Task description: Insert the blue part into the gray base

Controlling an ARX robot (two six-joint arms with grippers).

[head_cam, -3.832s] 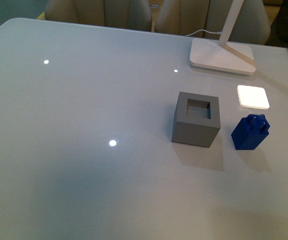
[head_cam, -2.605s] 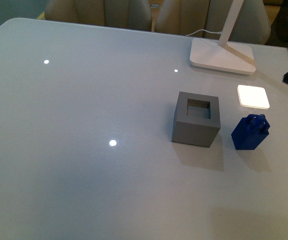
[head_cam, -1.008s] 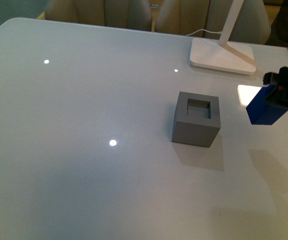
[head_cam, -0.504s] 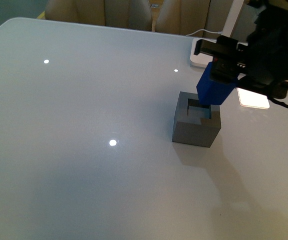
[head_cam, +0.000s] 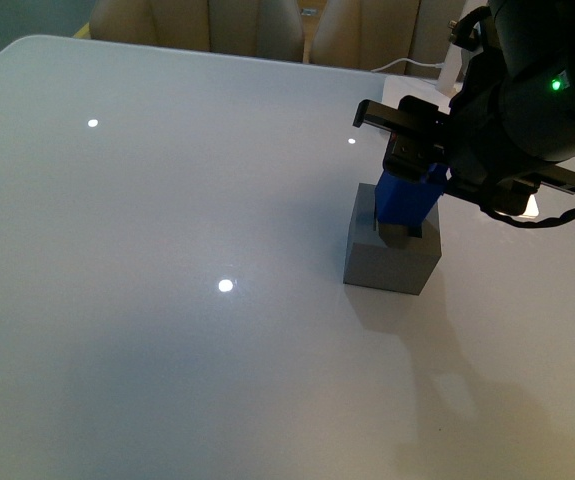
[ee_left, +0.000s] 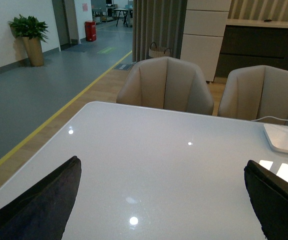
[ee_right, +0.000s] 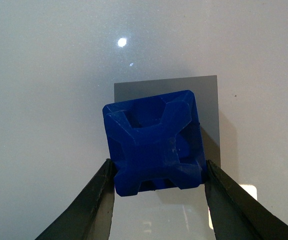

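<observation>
Blue part (head_cam: 407, 200) insertion is under way. At the left, the left gripper (ee_left: 161, 162) hangs with its fingers spread wide, holding nothing. The gray base (head_cam: 391, 258) sits right of the desk's (head_cam: 167, 300) middle, nearer the far edge. The part stands tilted at its hole, clamped by the right gripper (ee_right: 159, 167). From the wrist it looks slightly twisted against the base's square outline, so I judge it needs squaring and centring before a slow, straight push; forcing it risks jamming on the walls. It is deep blue and squarish, with cross-shaped ribbing on top.
</observation>
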